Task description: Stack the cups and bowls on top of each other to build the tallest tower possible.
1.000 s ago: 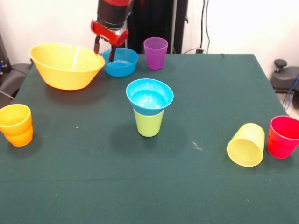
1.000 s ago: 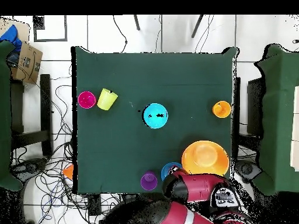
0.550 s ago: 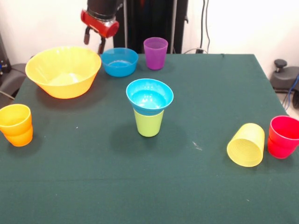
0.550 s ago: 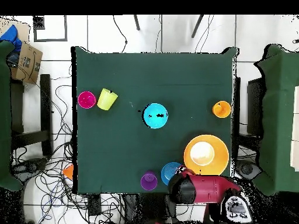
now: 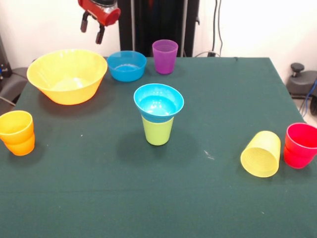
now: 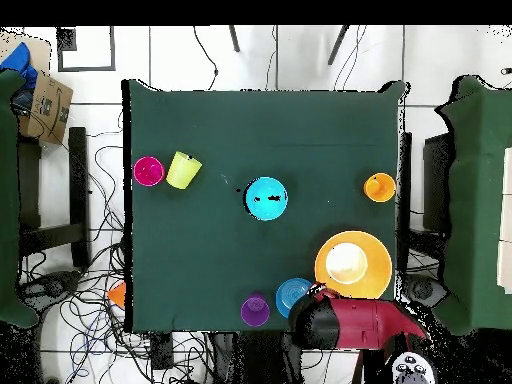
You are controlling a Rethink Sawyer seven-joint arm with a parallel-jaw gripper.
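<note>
The tower [image 5: 158, 115] is one blue bowl [image 5: 158, 102] seated in one green cup [image 5: 157, 132]; around it stand four more cups, purple [image 5: 165, 56], orange [image 5: 17, 132], red [image 5: 300, 145] and a tipped yellow [image 5: 261, 153]. Behind it sit a second blue bowl [image 5: 127, 65] and one large yellow bowl [image 5: 67, 75]; above these the gripper [image 5: 92, 29] hangs with jaws apart, empty.

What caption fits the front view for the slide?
Empty open gripper raised above the yellow-orange bowl; a blue bowl sits in the lime green cup mid-table.
</note>
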